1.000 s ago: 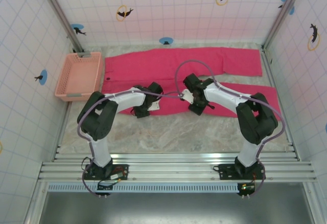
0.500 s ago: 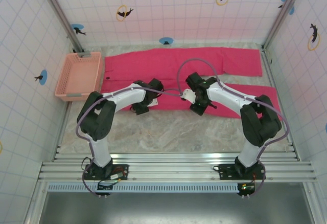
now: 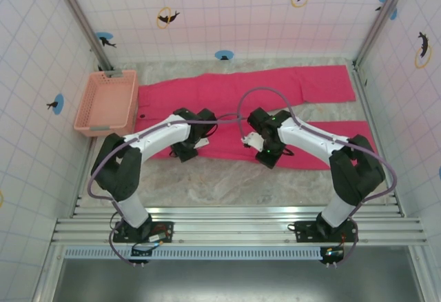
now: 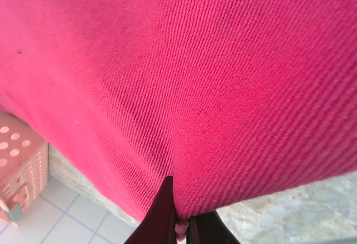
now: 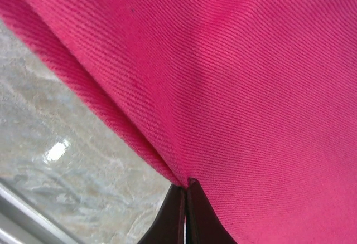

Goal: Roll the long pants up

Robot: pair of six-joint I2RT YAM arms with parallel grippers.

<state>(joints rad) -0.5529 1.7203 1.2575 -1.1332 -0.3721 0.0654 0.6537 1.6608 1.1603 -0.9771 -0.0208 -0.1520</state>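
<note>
Bright pink-red pants (image 3: 275, 85) lie spread across the far half of the marble table (image 3: 227, 178). Their two long legs run sideways through the middle of the top view, and the waist end is at the left, just beside a pale pink basket (image 3: 107, 102). The upper leg stretches flat toward the right wall. The lower leg lies parallel below it, its near edge facing the arm bases at the bottom of the frame. The cloth is plain, with a fine diagonal twill weave that the wrist cameras show in close-up.

Both grippers sit on the near edge of the lower leg. The left gripper (image 3: 185, 152) is left of centre, and the right gripper (image 3: 267, 157) is just right of centre, the two well apart along the hem.

In the left wrist view, the dark fingers (image 4: 162, 216) at the bottom of the frame are clamped on the cloth's edge, with a small fold caught between them. The fabric rises away above, and the basket shows at the lower left.

In the right wrist view, the fingers (image 5: 198, 219) are pressed together at the bottom centre, pinching the hem. Pink cloth spreads to the upper right and bare marble lies at the lower left.
</note>
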